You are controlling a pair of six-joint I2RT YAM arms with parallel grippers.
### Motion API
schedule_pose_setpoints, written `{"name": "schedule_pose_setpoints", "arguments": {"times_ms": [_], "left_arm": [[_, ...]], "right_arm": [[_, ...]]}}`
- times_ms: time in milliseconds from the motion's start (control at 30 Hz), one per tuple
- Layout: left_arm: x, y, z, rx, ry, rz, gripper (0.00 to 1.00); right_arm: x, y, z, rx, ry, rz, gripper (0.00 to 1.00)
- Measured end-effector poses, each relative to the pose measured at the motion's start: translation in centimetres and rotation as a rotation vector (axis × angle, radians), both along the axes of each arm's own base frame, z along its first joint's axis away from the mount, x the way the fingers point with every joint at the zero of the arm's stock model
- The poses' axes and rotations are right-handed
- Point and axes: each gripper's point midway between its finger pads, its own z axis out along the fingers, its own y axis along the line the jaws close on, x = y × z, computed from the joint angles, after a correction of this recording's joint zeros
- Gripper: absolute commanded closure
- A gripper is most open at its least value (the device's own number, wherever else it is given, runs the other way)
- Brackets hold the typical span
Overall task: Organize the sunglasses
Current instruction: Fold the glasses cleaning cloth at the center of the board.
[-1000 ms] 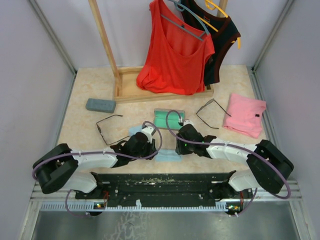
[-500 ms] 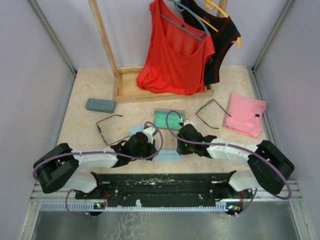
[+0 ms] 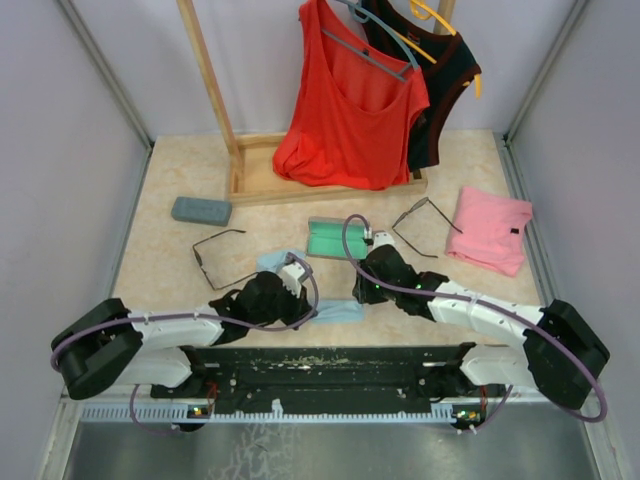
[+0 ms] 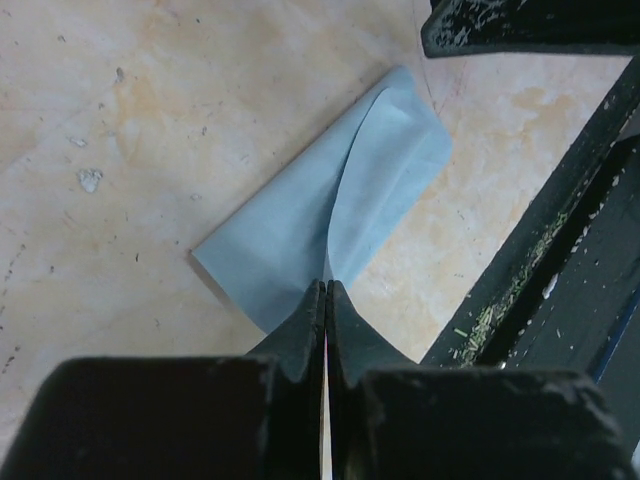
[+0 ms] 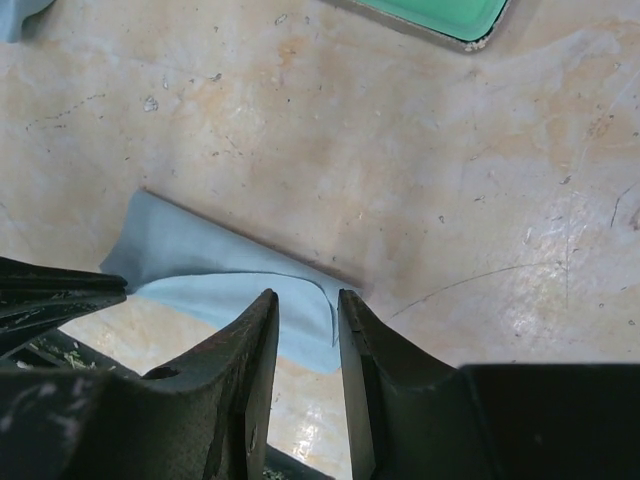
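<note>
One pair of sunglasses (image 3: pixel 219 256) lies open on the table to the left. The other pair (image 3: pixel 424 226) lies to the right, beside the pink garment. Neither gripper touches them. My left gripper (image 3: pixel 303 303) is shut on a corner of a light blue cloth (image 3: pixel 336 311), which it lifts into a fold in the left wrist view (image 4: pixel 340 190). My right gripper (image 3: pixel 362 296) hangs just above the same cloth's right end (image 5: pixel 215 268). Its jaws are a little apart with nothing gripped.
An open green-lined case (image 3: pixel 338 238) lies behind the grippers. A second blue cloth (image 3: pixel 273 261) sits left of it, and a grey case (image 3: pixel 200 210) lies at the far left. A folded pink garment (image 3: pixel 490 230) lies right. A wooden rack (image 3: pixel 262 180) holds hanging tops. The black base rail (image 3: pixel 320 365) runs along the near edge.
The right arm has stretched out, its gripper moving slightly back and right. The left gripper has barely moved, but has now closed on the cloth.
</note>
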Motion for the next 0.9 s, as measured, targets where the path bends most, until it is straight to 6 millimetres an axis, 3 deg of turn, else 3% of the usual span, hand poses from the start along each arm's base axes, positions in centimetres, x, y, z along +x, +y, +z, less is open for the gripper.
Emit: {"name": "schedule_pose_setpoints", "arguments": {"times_ms": [300, 733, 900], "left_arm": [[-2.1, 1.2, -2.2, 0.014, 0.041, -0.06, 1.0], [-2.4, 0.5, -1.6, -0.023, 0.032, -0.088, 1.0], [-2.4, 0.4, -1.5, -0.027, 0.029, -0.09, 1.0]], "right_arm": [[-0.7, 0.5, -0.7, 0.005, 0.043, 0.031, 0.8], [-1.3, 2.8, -0.1, 0.073, 0.092, 0.118, 0.8], [-2.0, 4.3, -0.6, 0.12, 0.133, 0.182, 0.87]]}}
